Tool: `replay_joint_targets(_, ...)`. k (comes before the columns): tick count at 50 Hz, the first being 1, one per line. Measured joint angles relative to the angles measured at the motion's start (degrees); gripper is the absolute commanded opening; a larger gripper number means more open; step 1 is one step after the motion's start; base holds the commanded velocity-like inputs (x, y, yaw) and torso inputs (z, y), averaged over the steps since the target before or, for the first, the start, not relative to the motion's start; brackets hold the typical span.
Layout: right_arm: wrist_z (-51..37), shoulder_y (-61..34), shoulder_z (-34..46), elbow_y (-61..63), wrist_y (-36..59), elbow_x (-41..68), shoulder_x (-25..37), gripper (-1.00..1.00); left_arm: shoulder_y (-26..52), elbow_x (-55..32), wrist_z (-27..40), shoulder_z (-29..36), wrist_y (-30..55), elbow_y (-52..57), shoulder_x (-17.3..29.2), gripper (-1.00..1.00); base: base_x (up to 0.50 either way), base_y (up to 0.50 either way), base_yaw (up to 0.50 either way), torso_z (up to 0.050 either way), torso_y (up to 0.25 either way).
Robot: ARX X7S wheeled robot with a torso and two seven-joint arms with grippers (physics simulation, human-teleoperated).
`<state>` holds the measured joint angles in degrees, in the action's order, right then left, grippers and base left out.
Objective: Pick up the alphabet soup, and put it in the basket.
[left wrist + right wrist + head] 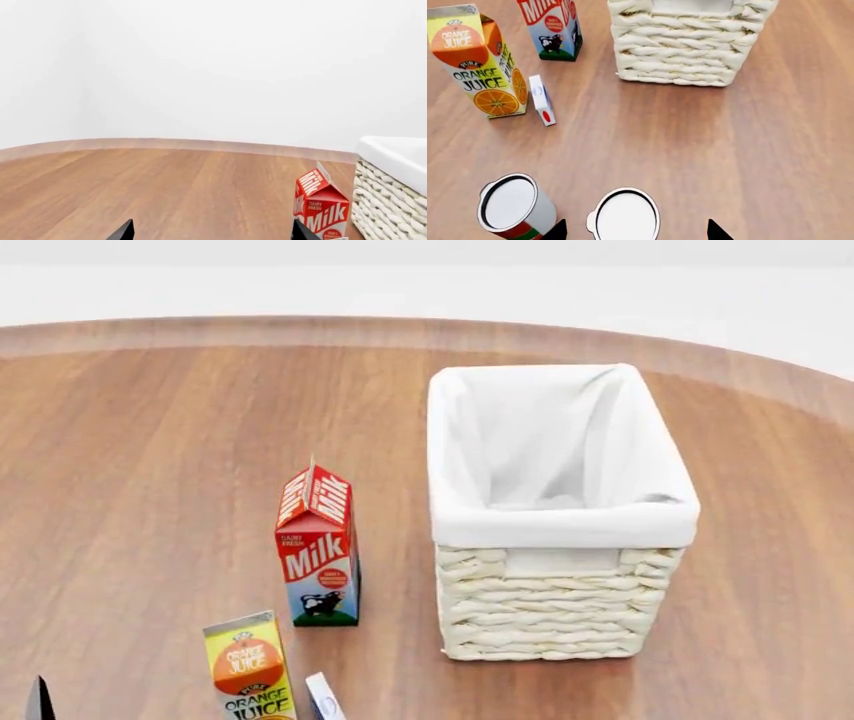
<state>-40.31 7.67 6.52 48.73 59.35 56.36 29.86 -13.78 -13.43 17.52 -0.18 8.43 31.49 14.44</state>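
Observation:
Two cans stand on the wooden table in the right wrist view. One white-topped can (624,216) is seen from above, its label hidden, and sits between the tips of my open right gripper (636,232), apart from both. The other can (514,207) stands just beside it and shows a grey side with red and green. I cannot tell which is the alphabet soup. The cream wicker basket (561,523) with white lining stands upright farther off; it also shows in the right wrist view (677,50) and the left wrist view (393,200). My left gripper (212,232) is open and empty.
A red milk carton (316,550) stands left of the basket, also visible in the left wrist view (321,207). An orange juice carton (250,670) and a small white box (542,100) stand nearer me. One left finger (38,700) shows at the head view's lower left.

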Motion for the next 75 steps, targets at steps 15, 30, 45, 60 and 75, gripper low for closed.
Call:
replay_joint_targets(15,2.10,-2.41,2.24,-4.25,-0.50,-1.23,-0.37,1.00,-0.75,-0.37,0.44,0.21,-0.26,0.66,0.44,1.00,0.00,0.00,0.00,0.000,0.000)
replay_joint_targets(30,4.48,-4.41,4.26,-8.90,-1.54,-2.89,-0.62,1.00,-1.30,-0.50,1.04,0.46,-0.64,0.81,0.73,1.00,0.00,0.00,0.00,0.000,0.000)
replay_joint_targets(45,5.70,-6.36,5.83,-12.55,-1.68,-3.82,-0.91,1.00,-1.29,-0.63,1.63,0.95,-0.48,1.36,1.07,1.00,0.00,0.00,0.00,0.000,0.000)
replay_joint_targets(60,6.86,-7.15,7.48,-15.52,-2.26,-4.86,-1.10,1.00,-1.17,-1.17,2.10,1.28,-0.24,1.89,1.52,1.00,0.00,0.00,0.00,0.000,0.000)
replay_joint_targets(75,7.78,-7.52,8.77,-17.45,-2.98,-5.54,-1.27,1.00,-1.37,-1.70,2.47,1.55,-0.46,2.21,1.95,1.00,0.00,0.00,0.00,0.000,0.000)
